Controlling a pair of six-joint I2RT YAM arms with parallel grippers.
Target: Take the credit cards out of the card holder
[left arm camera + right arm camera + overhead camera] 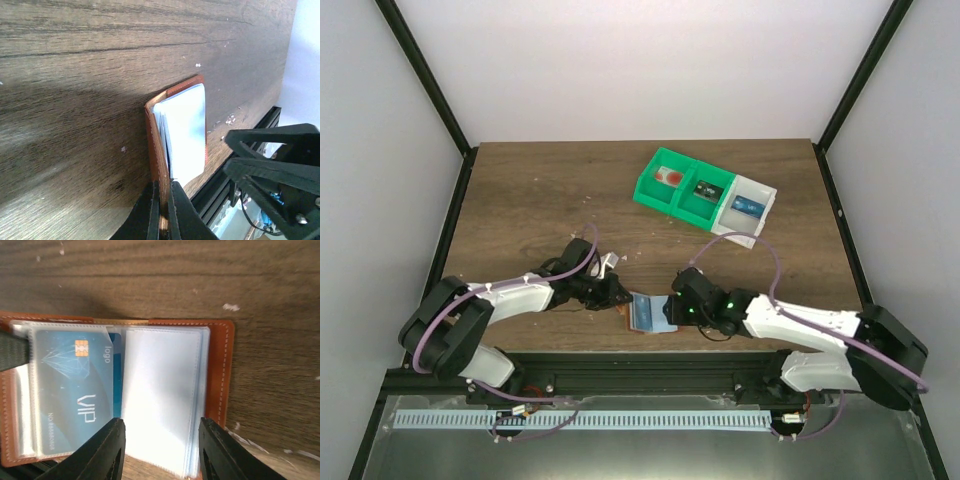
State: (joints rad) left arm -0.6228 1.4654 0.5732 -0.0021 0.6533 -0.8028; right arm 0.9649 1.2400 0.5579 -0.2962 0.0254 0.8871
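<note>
I find the card holder (648, 312) lying open on the wooden table (540, 190), close to the near edge, between the two arms. The left gripper (161, 192) is pressed together on the edge of its reddish-brown cover, and that flap stands up from the table.

The right gripper (161, 425) hangs over the clear plastic sleeves (160, 390) with its fingers spread. One finger is at the seam beside the card and the other near the stitched outer border. I cannot tell whether they touch the plastic.

One blue card (75, 385) sits inside a sleeve. It bears a gold chip, the word "logo", large white letters "VIP" and a line starting "NO." whose characters I cannot read with confidence. The edge of a darker blue card shows behind it.

The green-and-white compartment tray (655, 205) sits well apart at the far right of the table. Each of its three compartments holds a card, but their print is too small to read.
</note>
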